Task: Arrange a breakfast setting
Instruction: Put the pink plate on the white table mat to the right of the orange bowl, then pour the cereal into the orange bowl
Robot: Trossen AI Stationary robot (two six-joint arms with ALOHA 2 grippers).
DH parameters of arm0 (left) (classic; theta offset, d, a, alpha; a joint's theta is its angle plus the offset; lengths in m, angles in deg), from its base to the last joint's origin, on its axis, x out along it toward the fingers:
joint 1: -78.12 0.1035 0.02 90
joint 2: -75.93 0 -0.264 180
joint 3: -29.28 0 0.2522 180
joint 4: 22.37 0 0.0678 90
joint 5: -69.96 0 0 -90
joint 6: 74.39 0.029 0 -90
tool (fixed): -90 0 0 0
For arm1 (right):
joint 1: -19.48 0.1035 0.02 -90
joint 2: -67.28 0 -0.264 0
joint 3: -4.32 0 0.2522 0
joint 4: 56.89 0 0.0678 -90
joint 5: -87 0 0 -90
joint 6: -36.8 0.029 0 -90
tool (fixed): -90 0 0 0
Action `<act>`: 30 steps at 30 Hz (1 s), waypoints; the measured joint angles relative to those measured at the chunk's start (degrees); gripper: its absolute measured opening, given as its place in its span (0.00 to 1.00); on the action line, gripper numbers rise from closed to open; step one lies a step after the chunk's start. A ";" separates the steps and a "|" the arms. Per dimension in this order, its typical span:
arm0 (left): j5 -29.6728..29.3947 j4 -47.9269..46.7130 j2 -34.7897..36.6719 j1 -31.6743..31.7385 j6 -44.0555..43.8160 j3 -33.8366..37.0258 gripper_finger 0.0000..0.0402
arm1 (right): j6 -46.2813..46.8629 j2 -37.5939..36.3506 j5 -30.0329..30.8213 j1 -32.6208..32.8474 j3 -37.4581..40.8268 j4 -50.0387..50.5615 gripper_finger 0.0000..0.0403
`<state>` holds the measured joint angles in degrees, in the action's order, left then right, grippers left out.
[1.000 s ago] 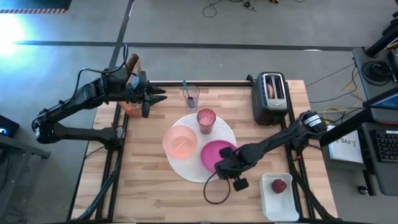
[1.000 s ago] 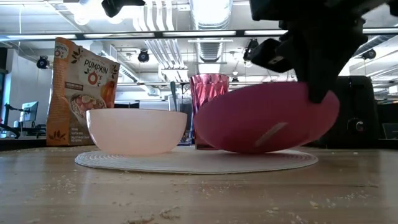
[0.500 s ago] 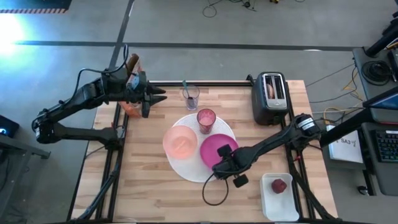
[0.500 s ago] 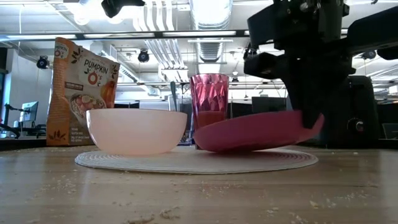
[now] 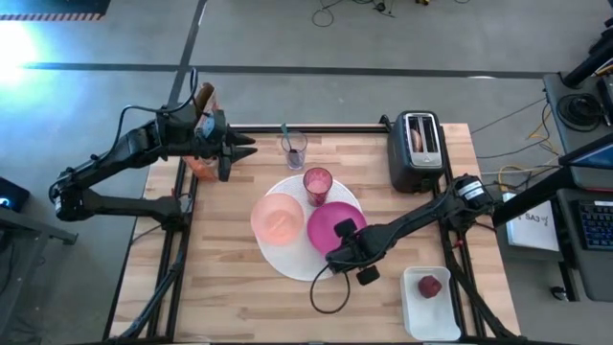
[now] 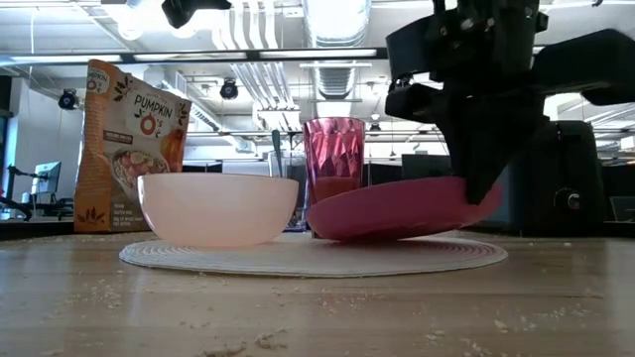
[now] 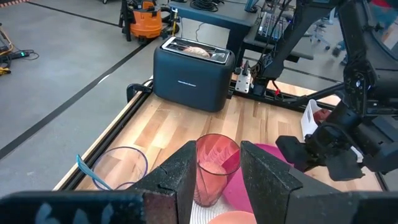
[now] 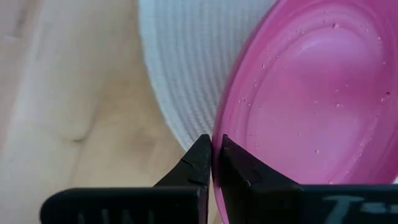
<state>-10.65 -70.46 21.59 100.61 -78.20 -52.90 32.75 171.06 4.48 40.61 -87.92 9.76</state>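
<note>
Right gripper [image 5: 343,251] is clamped on the near rim of the magenta plate [image 5: 333,226], its fingers [image 8: 200,163] pinching the edge in the right wrist view. In the low view the plate [image 6: 397,208] sits tilted, its gripped side raised and its other side low over the white placemat [image 6: 313,255]. On the same placemat [image 5: 287,262] stand the peach cereal bowl [image 5: 278,218] and the pink cup [image 5: 317,183], the cup just behind the plate. Left gripper [image 5: 241,147] hovers at the far left corner of the table [image 5: 230,297], beside the crinkled bag [image 5: 202,161], jaws partly apart with nothing between them. The teal-handled spoon [image 5: 284,134] stands in a clear glass [image 5: 294,149] near it. The small red fruit [image 5: 430,286] lies in a white tray [image 5: 428,311] at the near right. The black toaster [image 5: 418,151] holds the bagel [image 5: 416,136].
</note>
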 joint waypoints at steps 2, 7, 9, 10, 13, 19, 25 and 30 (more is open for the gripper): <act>0.00 0.00 0.00 0.01 0.00 0.00 0.27 | 0.36 0.00 -0.16 -0.49 0.00 0.02 0.03; 0.00 -0.02 0.00 0.01 0.00 0.00 0.27 | -0.15 0.00 -0.52 -1.31 0.01 0.07 0.03; 0.00 -0.02 0.00 0.00 0.00 0.00 0.27 | -0.92 0.00 -1.87 -1.43 0.01 0.09 0.03; 0.00 -0.02 0.00 0.00 0.00 0.00 0.27 | -0.90 0.00 -2.34 -1.44 0.02 0.07 0.03; 0.00 -0.02 0.00 0.01 0.02 0.00 0.27 | -0.22 0.00 -2.75 -1.43 0.02 -0.13 0.03; 0.00 -0.04 0.00 0.01 0.02 0.00 0.27 | -0.01 -0.06 -2.50 -1.43 0.04 -0.30 0.08; 0.01 -0.08 0.00 0.00 0.02 0.00 0.27 | 0.10 -0.20 -2.48 -1.43 0.04 -0.33 0.17; 0.02 -0.08 0.00 0.01 -0.43 0.00 0.27 | 0.78 -0.56 -2.34 -1.43 -2.08 6.53 0.23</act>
<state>-10.63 -70.54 21.59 100.63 -78.64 -52.90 33.54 170.50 2.14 39.18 -90.01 16.29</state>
